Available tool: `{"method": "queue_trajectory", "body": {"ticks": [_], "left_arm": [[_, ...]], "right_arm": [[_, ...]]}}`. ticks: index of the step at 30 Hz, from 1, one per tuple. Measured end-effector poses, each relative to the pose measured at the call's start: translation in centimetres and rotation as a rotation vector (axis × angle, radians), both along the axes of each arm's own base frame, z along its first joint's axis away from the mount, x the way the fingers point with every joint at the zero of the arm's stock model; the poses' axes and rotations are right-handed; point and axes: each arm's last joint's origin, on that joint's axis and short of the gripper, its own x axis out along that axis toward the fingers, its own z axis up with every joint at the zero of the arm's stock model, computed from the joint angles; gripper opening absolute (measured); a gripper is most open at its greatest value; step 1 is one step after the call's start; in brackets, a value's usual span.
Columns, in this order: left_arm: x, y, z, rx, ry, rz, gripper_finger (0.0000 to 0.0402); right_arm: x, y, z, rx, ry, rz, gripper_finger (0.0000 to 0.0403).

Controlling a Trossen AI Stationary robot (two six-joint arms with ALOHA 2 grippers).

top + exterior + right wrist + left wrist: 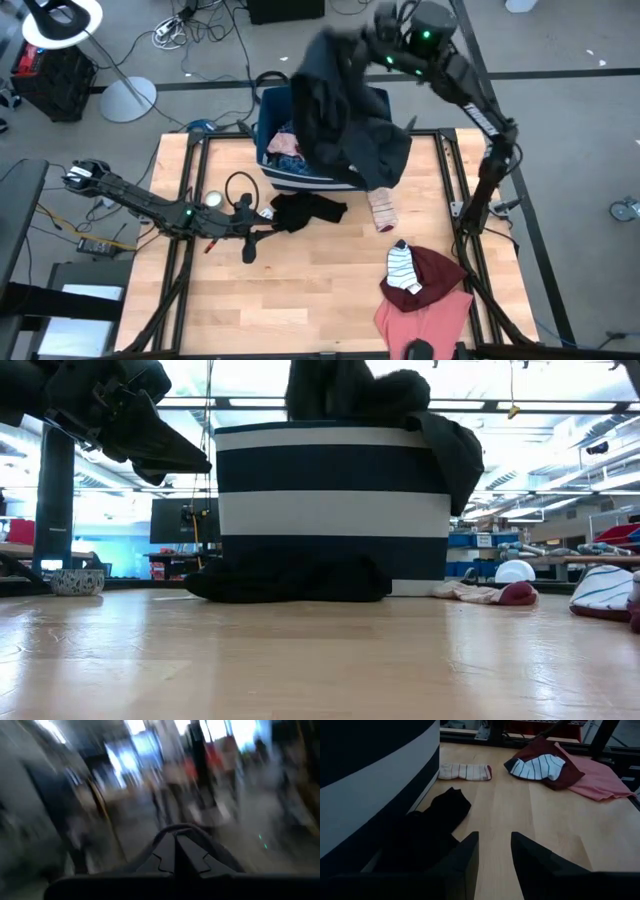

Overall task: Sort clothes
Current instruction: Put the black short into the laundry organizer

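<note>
My right gripper (378,38) is shut high over the far side of the table, with a dark grey garment (350,120) hanging from it over the navy-and-white striped bin (290,178). The bin holds other clothes (285,145). My left gripper (492,855) stands part open well above the table, beside a black garment (305,212) that lies flat in front of the bin, and has nothing between its fingers. A pale sock (383,210) lies right of it. A striped sock (402,268) rests on a maroon garment (442,268), which overlaps a salmon pink one (425,315). My right gripper holds the dark grey garment by its upper part (362,48); the cloth itself and blur hide where the fingers meet it. The fingers point about level. The garment hangs slack below them, its lower part draped over the bin's rim (450,450).
A small round bowl (212,200) and a looped black cable (240,185) lie near my left arm. Black rails (452,170) run along the table's left and right sides. Bare wood (300,300) spans the near middle.
</note>
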Motion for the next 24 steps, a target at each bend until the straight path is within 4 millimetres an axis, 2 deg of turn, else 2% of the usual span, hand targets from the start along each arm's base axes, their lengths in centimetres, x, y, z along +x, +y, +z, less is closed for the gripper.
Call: {"method": "queue_trajectory", "body": {"ticks": [6, 10, 13, 17, 24], "left_arm": [[0.0, 0.0, 0.0, -0.001, -0.003, 0.0, 0.012], [0.0, 0.0, 0.1, 0.0, -0.015, 0.011, 0.012], [0.1, 0.0, 0.2, 0.002, -0.021, 0.022, 0.012], [0.1, 0.0, 0.2, 0.0, -0.022, 0.023, 0.012], [0.1, 0.0, 0.2, -0.002, -0.026, 0.023, 0.012]], "right_arm": [[-3.6, 1.4, -4.7, 0.22, 0.585, -0.19, 0.0001], [-4.3, 1.8, -7.7, 0.387, 0.871, -0.235, 0.0001], [-3.0, 1.6, -9.9, 0.44, 0.99, -0.221, 0.0001], [0.0, 1.2, -13.3, 0.473, 1.079, -0.165, 0.0001], [6.1, -1.2, -22.5, 0.534, 1.289, -0.076, 0.0005]]}}
